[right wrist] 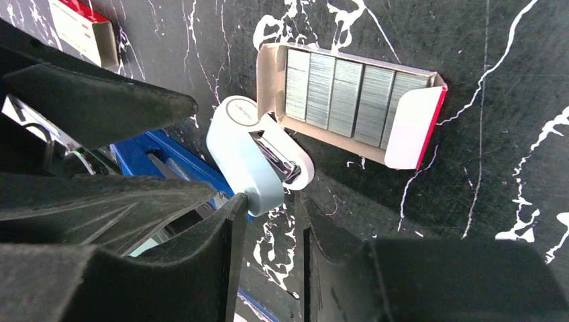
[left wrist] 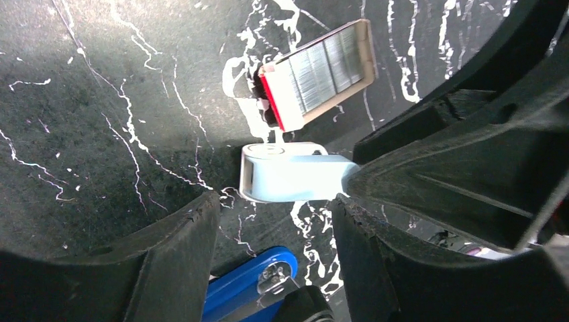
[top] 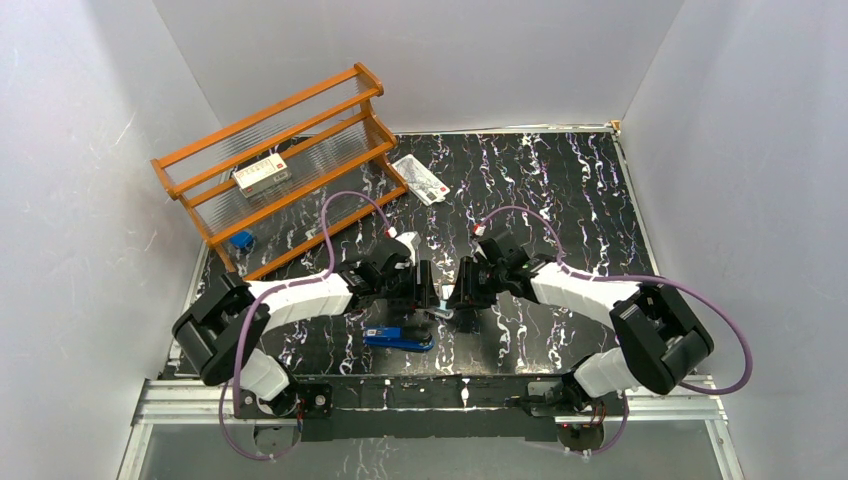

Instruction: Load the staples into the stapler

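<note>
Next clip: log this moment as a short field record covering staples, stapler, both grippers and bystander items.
staples: strips fill the open tray, flat on the table
stapler: blue, on the table near the arm bases, not held
left gripper: open, empty
right gripper: narrow gap, tips at pale blue gadget; grip unclear
bystanders: orange rack holding red-and-white box; white packet

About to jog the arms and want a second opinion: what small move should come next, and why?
Probably lift the right fingers slightly and carry the pale blue tool aside on the table. They look closed on its end, and it sits between the open tray of staples and the blue stapler, crowding both. The left fingers stand open above the stapler, holding nothing.
</note>
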